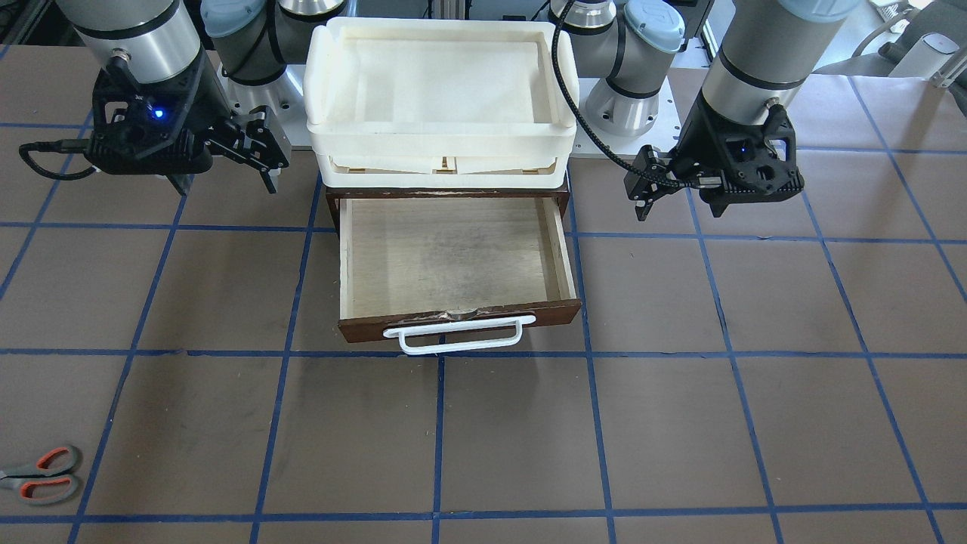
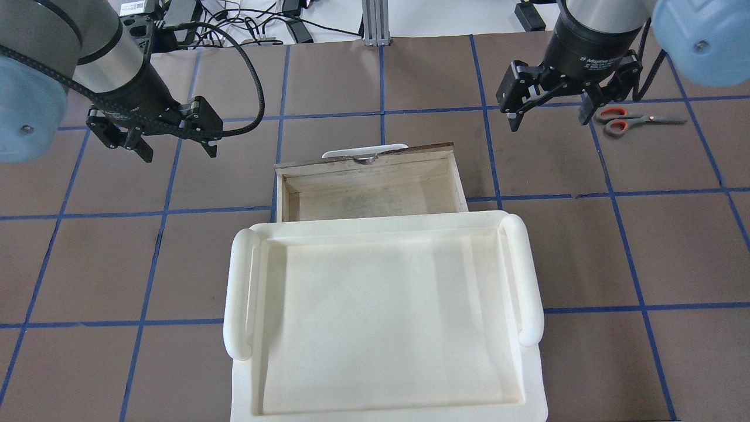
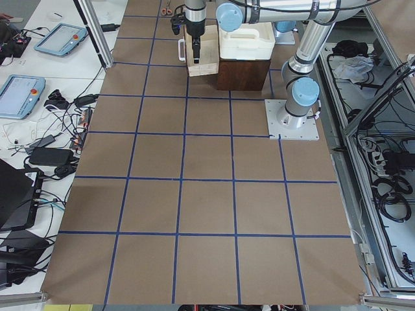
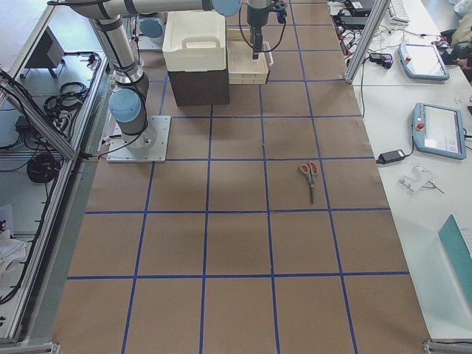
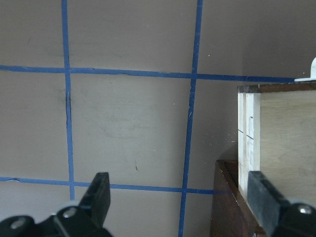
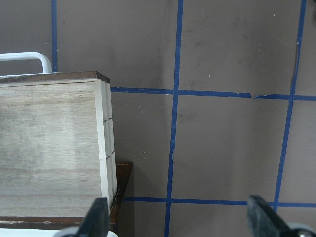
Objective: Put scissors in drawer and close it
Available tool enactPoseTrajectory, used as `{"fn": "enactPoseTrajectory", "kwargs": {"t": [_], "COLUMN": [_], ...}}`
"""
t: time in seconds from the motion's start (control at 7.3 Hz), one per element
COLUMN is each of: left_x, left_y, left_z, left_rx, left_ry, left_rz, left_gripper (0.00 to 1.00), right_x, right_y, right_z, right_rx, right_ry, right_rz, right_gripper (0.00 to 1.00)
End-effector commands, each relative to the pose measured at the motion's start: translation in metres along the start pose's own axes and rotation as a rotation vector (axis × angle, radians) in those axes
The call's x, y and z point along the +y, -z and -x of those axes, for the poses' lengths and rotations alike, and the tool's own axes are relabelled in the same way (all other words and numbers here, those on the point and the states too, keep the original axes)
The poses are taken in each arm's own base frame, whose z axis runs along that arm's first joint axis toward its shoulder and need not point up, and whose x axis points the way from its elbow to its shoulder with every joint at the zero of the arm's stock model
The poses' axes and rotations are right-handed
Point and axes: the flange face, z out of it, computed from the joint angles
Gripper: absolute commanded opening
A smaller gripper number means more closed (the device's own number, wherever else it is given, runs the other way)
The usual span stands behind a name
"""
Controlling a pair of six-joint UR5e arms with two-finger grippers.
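Note:
The scissors [image 2: 627, 120], grey-handled with orange-red loops, lie flat on the brown table, far out on my right side; they also show at the lower left edge in the front view [image 1: 41, 474]. The drawer [image 2: 369, 196] is pulled out and holds nothing, its white handle [image 1: 453, 334] facing away from me. My right gripper [image 2: 549, 120] hangs open and empty above the table between the drawer and the scissors. My left gripper [image 2: 177, 151] hangs open and empty left of the drawer. Each wrist view shows a drawer side wall [image 5: 247, 128] [image 6: 106, 143] below open fingers.
A white tray [image 2: 240, 305] sits on top of the dark wood cabinet [image 4: 199, 85] that houses the drawer. Blue tape lines grid the table. Tablets and cables lie on a side bench [image 4: 435, 133] beyond the far edge.

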Motion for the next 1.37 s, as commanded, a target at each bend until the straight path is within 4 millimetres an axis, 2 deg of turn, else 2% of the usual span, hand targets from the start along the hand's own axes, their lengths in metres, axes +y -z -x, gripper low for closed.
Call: {"fn": "enactPoseTrajectory", "kwargs": {"t": [0.0,0.27,0.55,0.69,0.82,1.1,1.23], "left_x": [0.0,-0.003,-0.006,-0.006,-0.007,-0.01,-0.01], "left_y": [0.0,-0.002,-0.008,-0.008,-0.009,-0.014,-0.014], "left_z": [0.0,0.004,0.005,0.005,0.006,0.006,0.006], "left_rx": [0.003,0.001,0.005,0.003,0.001,0.0,0.0], "left_ry": [0.001,0.009,0.01,0.011,0.01,0.011,0.011], "left_rz": [0.0,0.005,0.014,0.014,0.017,0.025,0.027], "left_gripper": [1.0,1.0,1.0,1.0,1.0,1.0,1.0], "right_x": [-0.001,-0.006,-0.014,-0.018,-0.027,-0.056,-0.074], "right_y": [0.0,-0.002,-0.006,-0.009,-0.023,-0.068,-0.095], "right_z": [0.0,-0.011,-0.049,-0.08,-0.114,-0.184,-0.221], "right_rx": [-0.005,-0.005,-0.008,-0.009,-0.014,-0.052,-0.046], "right_ry": [0.011,0.103,0.198,0.286,0.41,0.635,0.804], "right_rz": [-0.002,-0.004,0.002,0.008,0.037,0.065,0.048], "right_gripper": [1.0,1.0,1.0,1.0,1.0,1.0,1.0]}}
